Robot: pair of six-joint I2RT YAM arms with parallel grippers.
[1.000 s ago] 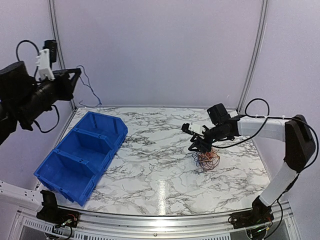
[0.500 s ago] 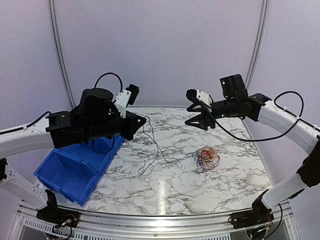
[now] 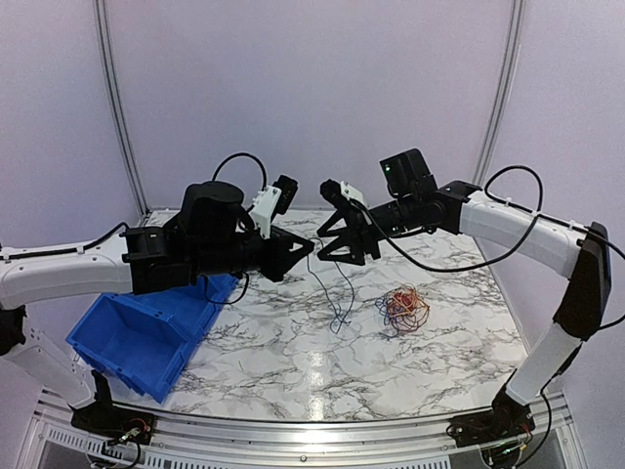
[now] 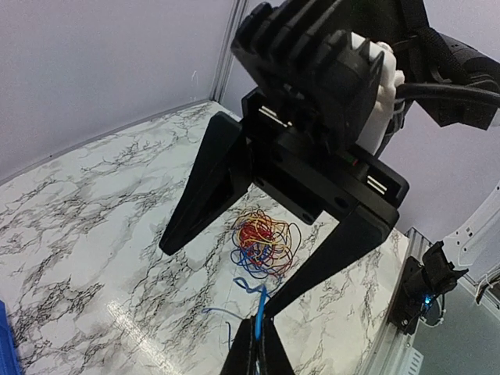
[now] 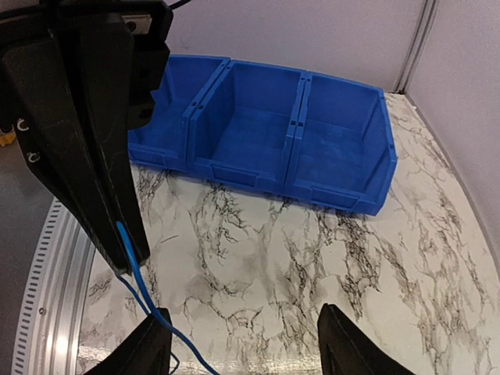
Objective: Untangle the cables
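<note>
- Lower left of the overhead frame: a blue bin (image 3: 146, 327) with three compartments, on the marbled table (image 3: 293, 366), near the table's left edge.
- Centre-left, well above the marble: left gripper (image 3: 307, 248), tips pressed together on a thin blue cable (image 3: 334, 293).
- From that pinch, hanging down in a slack loop toward the tabletop; whether the low end touches the marble cannot be told.
- Just right of it, tip to tip: right gripper (image 3: 332, 249), facing left, jaws spread wide and clamped on nothing.
- In the right wrist frame, lower left: blue cable (image 5: 137, 281) dropping from the left gripper (image 5: 129, 258) into the left side of the gap between the spread jaws; contact there cannot be told.
- Right of centre, flat on the table: a tangle (image 3: 403, 309) of orange, red and blue cables, well below and apart from both grippers.
- Bare marble on every side of the tangle, widest toward the back wall and the bin; right table edge nearer.
</note>
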